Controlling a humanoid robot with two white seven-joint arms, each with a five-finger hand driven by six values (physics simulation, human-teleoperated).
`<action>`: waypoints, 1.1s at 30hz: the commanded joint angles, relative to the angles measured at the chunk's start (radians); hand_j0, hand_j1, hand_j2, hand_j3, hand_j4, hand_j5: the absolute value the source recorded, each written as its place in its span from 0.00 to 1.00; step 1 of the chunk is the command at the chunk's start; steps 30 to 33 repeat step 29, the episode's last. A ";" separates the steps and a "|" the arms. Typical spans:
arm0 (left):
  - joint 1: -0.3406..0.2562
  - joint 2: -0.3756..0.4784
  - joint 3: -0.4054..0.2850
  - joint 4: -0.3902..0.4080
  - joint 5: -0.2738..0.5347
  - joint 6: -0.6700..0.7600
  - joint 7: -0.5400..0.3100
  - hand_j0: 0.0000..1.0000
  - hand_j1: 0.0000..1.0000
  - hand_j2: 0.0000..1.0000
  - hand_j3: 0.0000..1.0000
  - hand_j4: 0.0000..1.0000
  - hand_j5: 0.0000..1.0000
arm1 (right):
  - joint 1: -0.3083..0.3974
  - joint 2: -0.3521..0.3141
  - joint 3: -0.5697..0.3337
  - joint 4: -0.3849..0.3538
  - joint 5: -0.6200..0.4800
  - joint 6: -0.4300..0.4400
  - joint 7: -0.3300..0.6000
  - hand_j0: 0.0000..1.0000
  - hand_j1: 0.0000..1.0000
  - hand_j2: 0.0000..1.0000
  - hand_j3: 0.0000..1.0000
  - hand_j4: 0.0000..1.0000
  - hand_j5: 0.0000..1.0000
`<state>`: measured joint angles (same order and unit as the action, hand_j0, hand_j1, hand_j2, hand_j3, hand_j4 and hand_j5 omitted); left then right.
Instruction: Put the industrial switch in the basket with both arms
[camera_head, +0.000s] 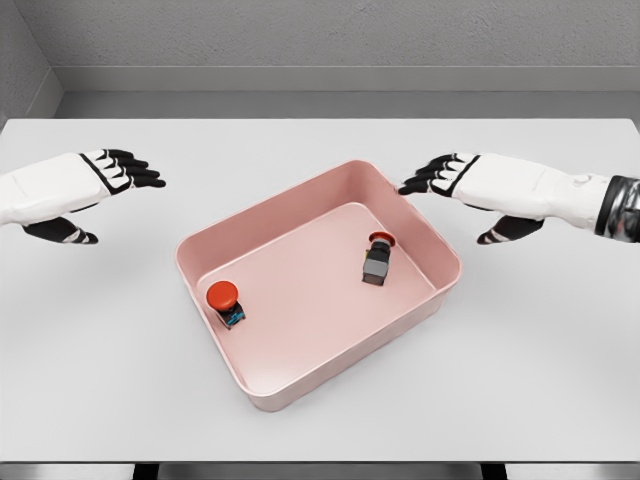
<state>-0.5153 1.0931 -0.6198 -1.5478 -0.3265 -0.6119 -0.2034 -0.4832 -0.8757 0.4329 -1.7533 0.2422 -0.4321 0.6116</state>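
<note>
Looking into your pink basket (430, 300), you see two red-capped switches (225, 303) (378, 258); left hand (95, 185) and right hand (470, 185) hover beside it, fingers spread, empty

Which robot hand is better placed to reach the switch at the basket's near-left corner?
Left robot hand: it hovers open on that side of the basket, nearer the switch.

A white table (100, 380) before what looks like a grey wall (320, 35)

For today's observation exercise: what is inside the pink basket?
Two red-capped switches lie in the basket: one near its left corner, one toward the right. Their undersides are hidden.
</note>
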 joint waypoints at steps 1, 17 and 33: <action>0.001 0.001 0.000 0.000 0.006 0.001 -0.001 1.00 1.00 1.00 1.00 1.00 1.00 | 0.005 -0.026 -0.094 0.000 -0.006 -0.030 -0.001 1.00 1.00 1.00 1.00 1.00 1.00; 0.000 0.001 0.000 -0.002 0.006 0.001 -0.001 1.00 1.00 1.00 1.00 1.00 1.00 | 0.203 -0.052 -0.249 0.011 0.005 -0.066 -0.001 1.00 1.00 1.00 1.00 1.00 1.00; 0.001 0.001 0.000 -0.002 0.006 0.001 -0.001 1.00 1.00 1.00 1.00 1.00 1.00 | 0.212 -0.052 -0.247 0.011 0.005 -0.066 -0.001 1.00 1.00 1.00 1.00 1.00 1.00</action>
